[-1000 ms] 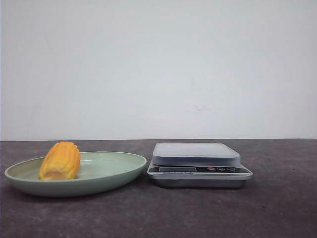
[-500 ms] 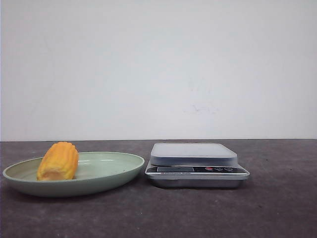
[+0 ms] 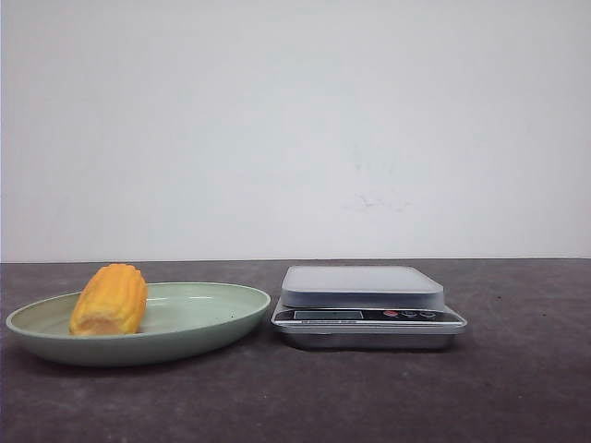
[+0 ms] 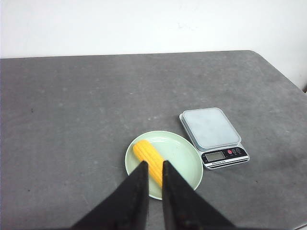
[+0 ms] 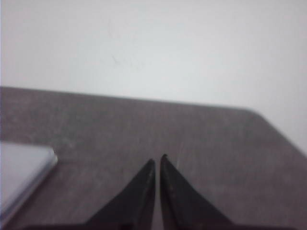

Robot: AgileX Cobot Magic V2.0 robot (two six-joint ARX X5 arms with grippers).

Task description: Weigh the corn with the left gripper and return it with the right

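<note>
The corn (image 3: 111, 300) is a short yellow-orange cob lying on the left part of a pale green plate (image 3: 208, 309). A silver kitchen scale (image 3: 365, 286) stands just right of the plate with nothing on its platform. From the left wrist view, my left gripper (image 4: 154, 164) hangs high above the corn (image 4: 146, 153) and the plate (image 4: 184, 151). Its fingers stand a narrow slit apart and hold nothing. My right gripper (image 5: 157, 159) is low over bare table to the right of the scale (image 5: 19, 167), its fingers together and empty. Neither arm shows in the front view.
The dark grey table (image 4: 72, 105) runs back to a white wall. Its rounded far right corner (image 4: 259, 55) and right edge show in the left wrist view.
The plate and scale sit in the same place in the front view as a second ago. The corn lies the same way on the plate.
</note>
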